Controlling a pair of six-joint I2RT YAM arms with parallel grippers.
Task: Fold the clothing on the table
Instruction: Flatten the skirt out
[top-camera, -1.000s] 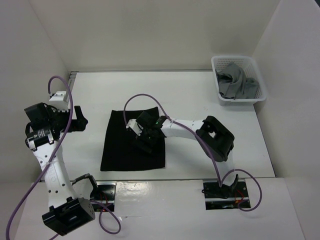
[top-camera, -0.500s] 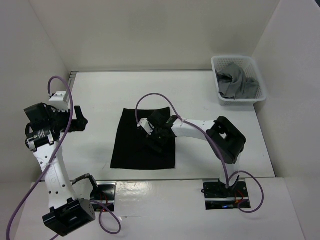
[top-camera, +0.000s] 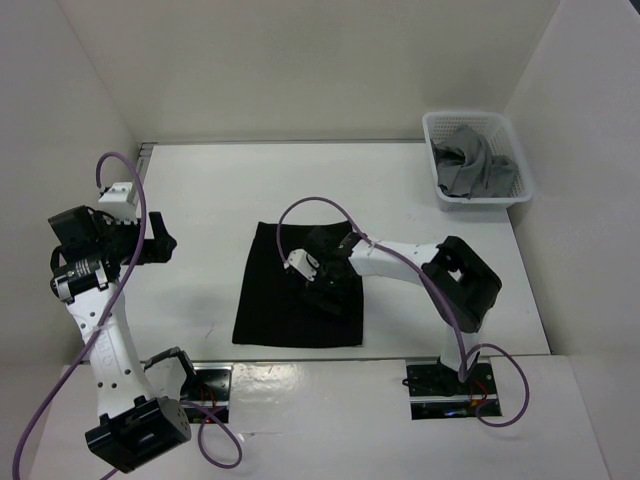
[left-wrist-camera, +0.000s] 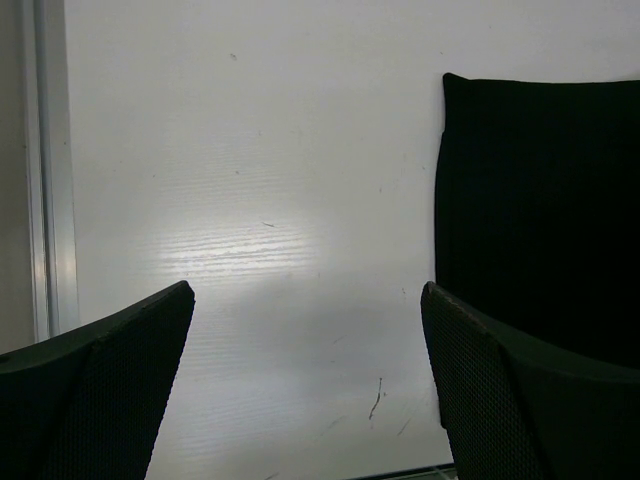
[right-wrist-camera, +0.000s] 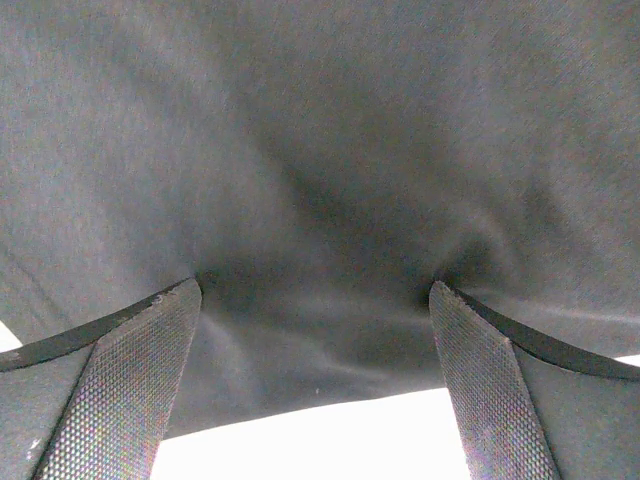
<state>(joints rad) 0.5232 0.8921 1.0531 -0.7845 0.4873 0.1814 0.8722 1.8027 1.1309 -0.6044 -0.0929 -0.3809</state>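
Right gripper (right-wrist-camera: 315, 295) pressing wide-open onto clothing (top-camera: 272, 295), holding nothing; risking bunching, skidding (slick worktop (top-camera: 200, 190)). Left gripper (left-wrist-camera: 305, 300) hovering open, empty.

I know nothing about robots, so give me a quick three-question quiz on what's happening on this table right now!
1. Which gripper presses its fingertips into the black clothing? A) left B) right C) neither
2. True or false: the white basket holds a grey garment.
3. Fill in: the left gripper hangs above the table, its jaws ____.
Key: 1 B, the right gripper; 2 true; 3 open.
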